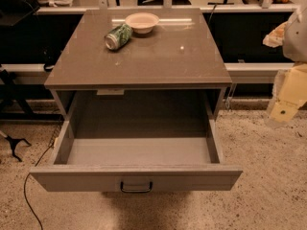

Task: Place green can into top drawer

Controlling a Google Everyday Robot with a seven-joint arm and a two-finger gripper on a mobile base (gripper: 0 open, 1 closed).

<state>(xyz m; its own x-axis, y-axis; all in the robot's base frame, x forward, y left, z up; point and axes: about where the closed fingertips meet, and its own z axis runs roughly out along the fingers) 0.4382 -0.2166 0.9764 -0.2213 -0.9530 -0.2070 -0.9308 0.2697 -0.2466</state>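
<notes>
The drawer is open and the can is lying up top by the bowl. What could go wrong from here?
The can lies on its side, so it might roll when touched. It sits close beside the bowl, which the pincer, now far off at the right edge, could knock. The open drawer juts forward and might get bumped.

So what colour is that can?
The can: green-and-white pattern, silver ends; camera view. The gripper hangs right of the cabinet.
</notes>
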